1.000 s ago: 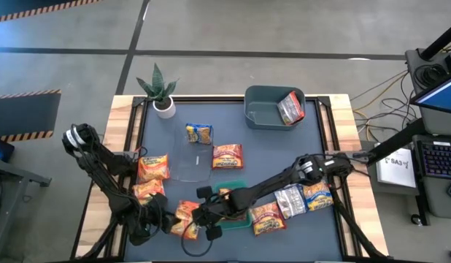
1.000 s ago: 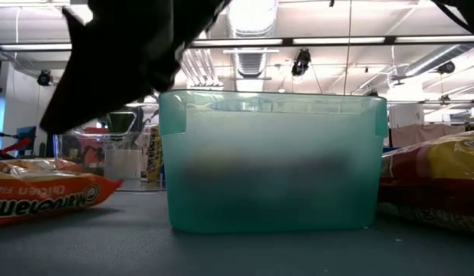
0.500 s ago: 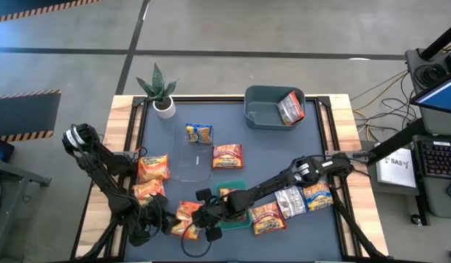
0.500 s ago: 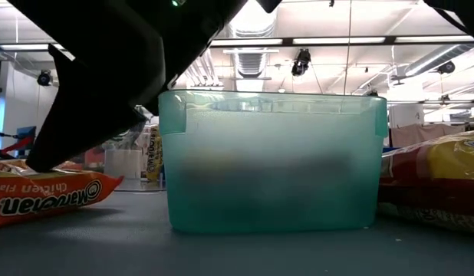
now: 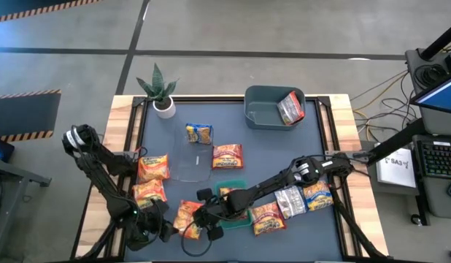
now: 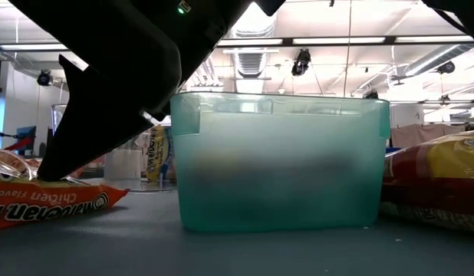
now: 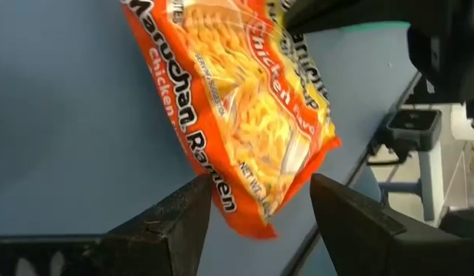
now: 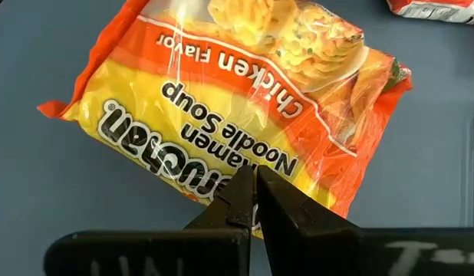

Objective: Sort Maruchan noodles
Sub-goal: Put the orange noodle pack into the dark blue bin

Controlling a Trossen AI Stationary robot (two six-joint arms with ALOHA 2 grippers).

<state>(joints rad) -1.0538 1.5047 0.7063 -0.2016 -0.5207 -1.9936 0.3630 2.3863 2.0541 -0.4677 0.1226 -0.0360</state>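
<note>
**Ana:** Sliding sideways since a second ago, the teal tub sits a little further right in the low view, and the orange chicken packet beside it has crept in with the dark arm over it.

**Ben:** Which arm is that?

**Ana:** I'd judge the right one. From above it stretches low across the bench from the right side, its right pincer down at the front edge near the green tray. The fingers are pressed together, tips resting at the rim of a chicken ramen packet, holding nothing; probably it is nudging the packet, not lifting it.

**Ben:** And the left?

**Ana:** The left arm is folded along the left edge, elbow out, with the left pincer low at the front corner. Its fingers stand apart, an orange Maruchan Ramen packet just ahead and partly between them, not clamped. That looks like a lining-up for a grasp.

**Ben:** The rest of the noodles?

**Ana:** Scattered: several orange ones at the left and front, silver and blue-yellow ones at the right, and one silver-red packet already in the grey-blue bin at the back.
</note>
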